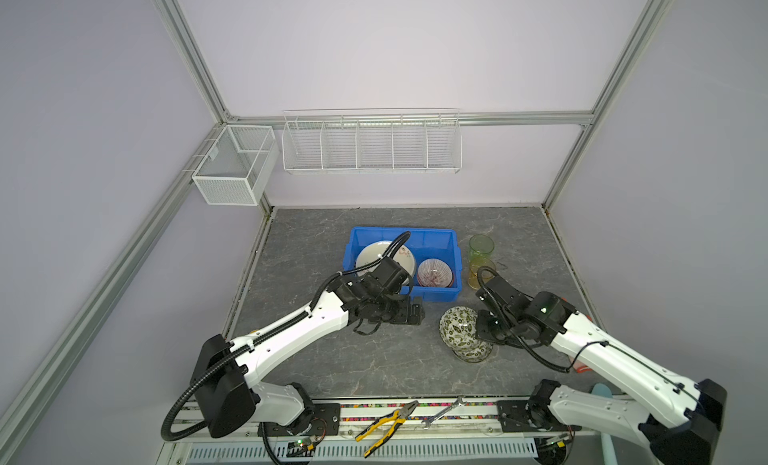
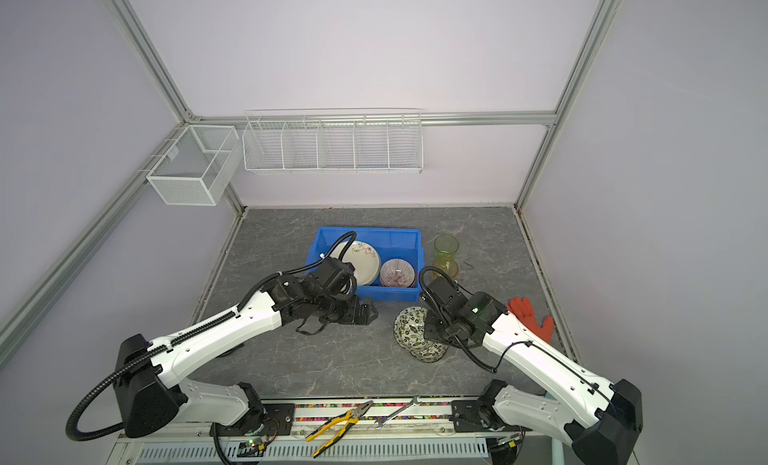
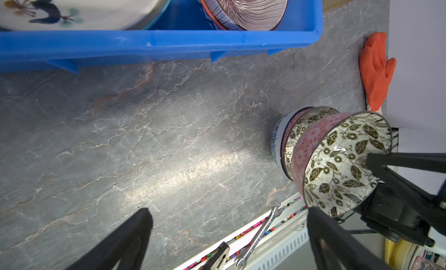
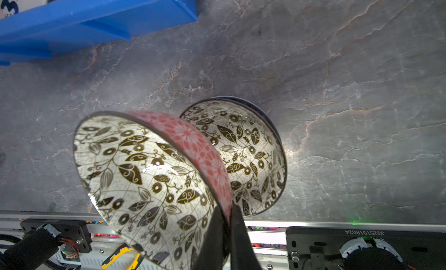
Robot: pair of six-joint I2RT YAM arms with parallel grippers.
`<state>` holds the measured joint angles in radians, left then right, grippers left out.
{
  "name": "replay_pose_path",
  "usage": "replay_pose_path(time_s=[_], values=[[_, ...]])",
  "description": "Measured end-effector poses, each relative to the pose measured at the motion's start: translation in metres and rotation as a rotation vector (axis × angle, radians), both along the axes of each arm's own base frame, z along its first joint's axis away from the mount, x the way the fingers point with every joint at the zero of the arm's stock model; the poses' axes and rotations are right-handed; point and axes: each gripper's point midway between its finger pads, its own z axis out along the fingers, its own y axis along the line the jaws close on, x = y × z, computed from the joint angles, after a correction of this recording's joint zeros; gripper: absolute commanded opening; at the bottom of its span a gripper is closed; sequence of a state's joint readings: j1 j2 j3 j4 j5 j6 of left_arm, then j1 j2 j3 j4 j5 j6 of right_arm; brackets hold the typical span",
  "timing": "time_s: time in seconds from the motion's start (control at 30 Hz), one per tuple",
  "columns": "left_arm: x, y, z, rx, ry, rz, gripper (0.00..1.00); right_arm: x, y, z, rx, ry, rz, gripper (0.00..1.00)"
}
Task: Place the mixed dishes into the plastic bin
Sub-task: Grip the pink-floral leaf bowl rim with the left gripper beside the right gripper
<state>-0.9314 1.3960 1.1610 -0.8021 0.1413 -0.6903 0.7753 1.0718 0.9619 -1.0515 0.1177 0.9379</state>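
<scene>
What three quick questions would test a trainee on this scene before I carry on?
1. True or false: the left gripper holds a dish.
2. The right gripper is shut on: A a steel spoon; B the leaf-patterned ceramic bowl with a pink outside; C a white mug.
3. What pattern lines the round ceramic bowl in the bright blue rectangular plastic bin?
Key: 1 false; 2 B; 3 radiating red stripes.
</scene>
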Motion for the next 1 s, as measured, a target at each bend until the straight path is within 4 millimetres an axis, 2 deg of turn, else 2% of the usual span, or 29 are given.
replay_pose_path(time_s=[0.17,0.37,0.53,0.8,0.87,1.0], values=[[-0.008,-0.02,-0.005,0.02,0.002,-0.051,0.99,0.002,0.008,0.005,0.027,-0.001,0.015,0.07],[-0.012,-0.042,-0.004,0.025,-0.006,-0.106,0.88,0.003,0.016,0.012,0.058,-0.013,0.03,0.07],[-0.015,-0.056,-0.01,0.035,-0.008,-0.148,0.72,0.002,0.017,0.012,0.06,-0.013,0.034,0.07],[-0.016,-0.065,-0.023,0.056,0.015,-0.185,0.33,0.004,0.017,0.017,0.06,-0.025,0.031,0.07],[-0.016,-0.068,-0.022,0.051,0.014,-0.189,0.32,0.005,0.017,0.019,0.061,-0.03,0.031,0.07],[-0.014,-0.072,-0.019,0.041,0.007,-0.198,0.18,0.006,0.018,0.02,0.065,-0.034,0.031,0.07]])
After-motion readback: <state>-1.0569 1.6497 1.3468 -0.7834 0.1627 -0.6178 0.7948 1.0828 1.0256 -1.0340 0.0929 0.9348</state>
